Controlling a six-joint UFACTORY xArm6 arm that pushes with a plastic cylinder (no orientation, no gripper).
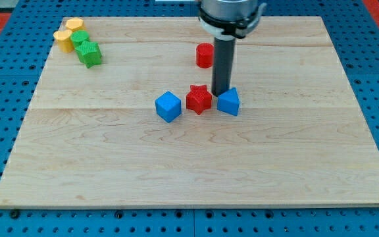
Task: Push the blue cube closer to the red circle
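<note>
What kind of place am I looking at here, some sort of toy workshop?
Most likely a robot test bench in a lab. A wooden board lies on a blue perforated base, small coloured blocks such as the blue cube and red circle sit on it, and my tip pushes them.

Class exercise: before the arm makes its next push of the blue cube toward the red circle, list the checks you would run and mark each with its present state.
1. Blue cube in view: ok.
2. Red circle in view, toward the view's top right of the cube: ok.
3. My tip placed behind the cube: not ok; it sits between the red star and the other blue block.
4. Tip touching that block: cannot tell.
5. Star beside the cube's path: not ok.
</note>
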